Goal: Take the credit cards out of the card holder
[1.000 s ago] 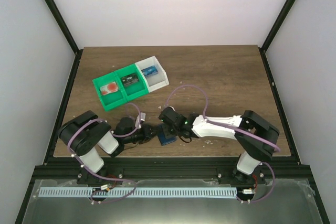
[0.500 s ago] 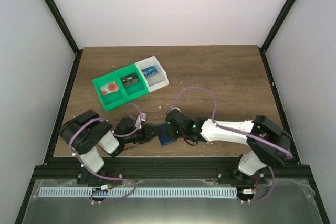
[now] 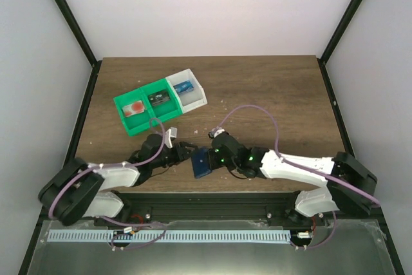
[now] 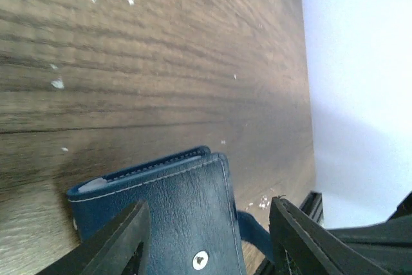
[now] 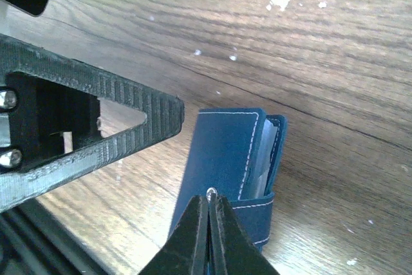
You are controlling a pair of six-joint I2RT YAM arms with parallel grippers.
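The card holder (image 3: 201, 162) is a dark navy-blue folded wallet held up by my right gripper above the table near the front edge, between both grippers. In the left wrist view the card holder (image 4: 167, 217) lies between the fingers of my open left gripper (image 4: 209, 243), which straddle it, with its snap stud showing. My right gripper (image 5: 210, 198) is shut, its tips resting at the snap stud on the holder's flap (image 5: 225, 152). Pale card edges (image 5: 267, 152) show in the holder's open side. In the top view the left gripper (image 3: 185, 152) and the right gripper (image 3: 214, 156) meet at the holder.
A green tray (image 3: 145, 111) joined to a white tray (image 3: 187, 91) stands at the back left, with small items inside. One left gripper finger (image 5: 96, 140) shows close beside the holder in the right wrist view. White crumbs lie scattered on the wood.
My left arm has swung its elbow out to the left and its gripper has risen slightly beside the holder. The right arm's elbow has swung out to the right. The holder has shifted slightly away from the front edge.
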